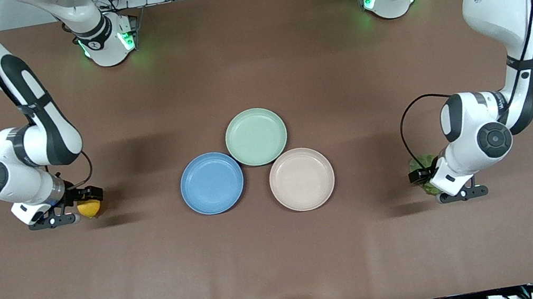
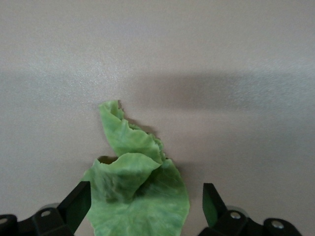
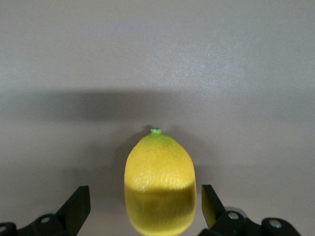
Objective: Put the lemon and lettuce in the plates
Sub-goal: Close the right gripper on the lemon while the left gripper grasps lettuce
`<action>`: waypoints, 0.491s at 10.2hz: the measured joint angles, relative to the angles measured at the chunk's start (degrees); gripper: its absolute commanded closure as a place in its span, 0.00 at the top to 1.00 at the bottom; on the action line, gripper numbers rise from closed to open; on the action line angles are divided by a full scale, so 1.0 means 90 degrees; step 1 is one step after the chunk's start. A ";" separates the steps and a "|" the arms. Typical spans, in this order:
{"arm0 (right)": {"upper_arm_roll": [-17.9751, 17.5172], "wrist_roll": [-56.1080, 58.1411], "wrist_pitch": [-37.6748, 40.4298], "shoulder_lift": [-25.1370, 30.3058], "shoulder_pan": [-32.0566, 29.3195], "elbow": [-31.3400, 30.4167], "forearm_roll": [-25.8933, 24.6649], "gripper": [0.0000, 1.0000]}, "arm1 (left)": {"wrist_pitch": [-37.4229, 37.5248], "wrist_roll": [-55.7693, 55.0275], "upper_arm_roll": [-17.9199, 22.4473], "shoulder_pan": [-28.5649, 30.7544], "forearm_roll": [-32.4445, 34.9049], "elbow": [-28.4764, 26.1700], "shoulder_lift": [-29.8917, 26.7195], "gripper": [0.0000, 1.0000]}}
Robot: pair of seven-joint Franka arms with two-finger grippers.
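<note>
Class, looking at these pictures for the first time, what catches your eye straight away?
Three plates cluster mid-table: the blue plate, the beige-pink plate and a mint-green plate. At the right arm's end, the right tool sits open around the yellow lemon; at the left arm's end, the left tool sits open around the lettuce.

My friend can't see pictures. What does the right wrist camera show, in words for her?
A small oval bright-yellow lemon with a tiny green tip sits on the plain brown table, between the two open black fingers of the right pincer. A band of shadow falls across the lemon's lower part, and the fingers do not touch it.
</note>
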State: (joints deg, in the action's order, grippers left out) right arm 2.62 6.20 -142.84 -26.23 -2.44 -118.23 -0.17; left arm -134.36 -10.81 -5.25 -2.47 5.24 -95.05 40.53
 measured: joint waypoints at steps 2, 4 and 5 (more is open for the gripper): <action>0.0007 0.0010 -0.0217 -0.0216 -0.0041 0.0003 0.0000 0.55 | -0.0001 0.0000 0.0010 0.0010 0.0021 0.0000 0.0065 1.00; 0.0008 0.0015 -0.0240 -0.0241 -0.0055 0.0015 0.0000 0.14 | -0.0001 0.0000 0.0017 0.0036 0.0022 0.0000 0.0123 0.80; 0.0007 0.0015 -0.0240 -0.0241 -0.0055 0.0037 0.0000 0.02 | -0.0001 0.0000 0.0017 0.0038 0.0023 0.0000 0.0153 0.22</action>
State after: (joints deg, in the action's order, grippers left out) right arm 2.69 6.34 -145.00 -28.40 -2.93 -117.90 -0.17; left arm -134.38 -10.81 -5.10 -2.13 5.45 -95.05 41.91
